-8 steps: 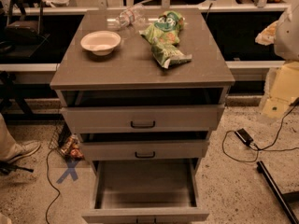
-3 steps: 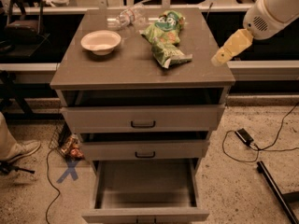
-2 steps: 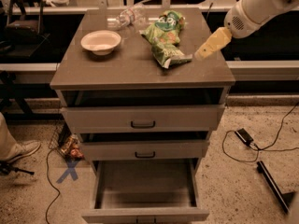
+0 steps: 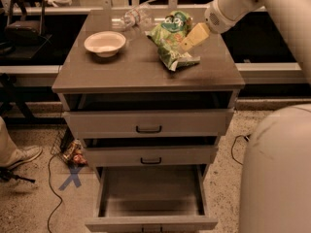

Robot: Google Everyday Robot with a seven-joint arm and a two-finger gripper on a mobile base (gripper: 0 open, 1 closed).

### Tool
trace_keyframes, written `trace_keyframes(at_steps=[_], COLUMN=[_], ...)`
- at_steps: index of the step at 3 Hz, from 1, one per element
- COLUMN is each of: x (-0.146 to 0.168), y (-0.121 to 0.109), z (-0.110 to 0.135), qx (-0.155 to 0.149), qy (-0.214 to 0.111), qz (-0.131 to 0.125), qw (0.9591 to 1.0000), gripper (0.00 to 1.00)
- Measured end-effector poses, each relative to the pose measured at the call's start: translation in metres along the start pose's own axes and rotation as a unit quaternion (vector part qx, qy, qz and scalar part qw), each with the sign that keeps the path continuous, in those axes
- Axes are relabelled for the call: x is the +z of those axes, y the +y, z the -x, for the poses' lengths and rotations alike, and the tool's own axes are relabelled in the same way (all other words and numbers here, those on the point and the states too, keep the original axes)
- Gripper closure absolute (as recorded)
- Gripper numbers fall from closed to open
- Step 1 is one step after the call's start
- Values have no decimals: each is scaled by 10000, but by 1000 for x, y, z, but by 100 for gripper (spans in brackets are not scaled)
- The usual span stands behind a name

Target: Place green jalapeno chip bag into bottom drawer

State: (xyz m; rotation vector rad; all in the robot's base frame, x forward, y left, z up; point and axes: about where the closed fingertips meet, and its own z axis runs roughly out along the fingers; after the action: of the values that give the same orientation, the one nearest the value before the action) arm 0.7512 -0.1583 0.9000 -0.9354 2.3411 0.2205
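Observation:
The green jalapeno chip bag [image 4: 171,53] lies crumpled on the grey cabinet top [image 4: 121,72], right of centre, its whitish end toward the front right. A flatter green bag with a round dark logo [image 4: 174,23] lies just behind it. My gripper [image 4: 194,37] hangs over the right side of the top, right beside the two bags and slightly above them. The bottom drawer [image 4: 150,191] is pulled out wide, and its flat grey floor is bare.
A white bowl [image 4: 104,43] sits on the left of the top, and a clear plastic bottle [image 4: 130,18] lies at the back. The two upper drawers [image 4: 148,125] stand slightly ajar. My base [image 4: 277,174] is at the lower right. A shoe [image 4: 22,157] and cables lie on the floor at left.
My arm has come down from the cabinet's right side and moved left over the top, bringing the gripper beside the green bags. The bags, the bowl and the drawers have not moved.

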Motion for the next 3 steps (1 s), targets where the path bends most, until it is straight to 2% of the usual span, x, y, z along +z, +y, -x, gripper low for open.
trace_keyframes(at_steps=[1,2,3], x=[31,43,56], y=[12,24,39], z=[29,42,51], qx=[72,68,73], qy=[117,202,298], qz=[57,55,1], qw=[9999,9998,9995], gripper=[0,0,18])
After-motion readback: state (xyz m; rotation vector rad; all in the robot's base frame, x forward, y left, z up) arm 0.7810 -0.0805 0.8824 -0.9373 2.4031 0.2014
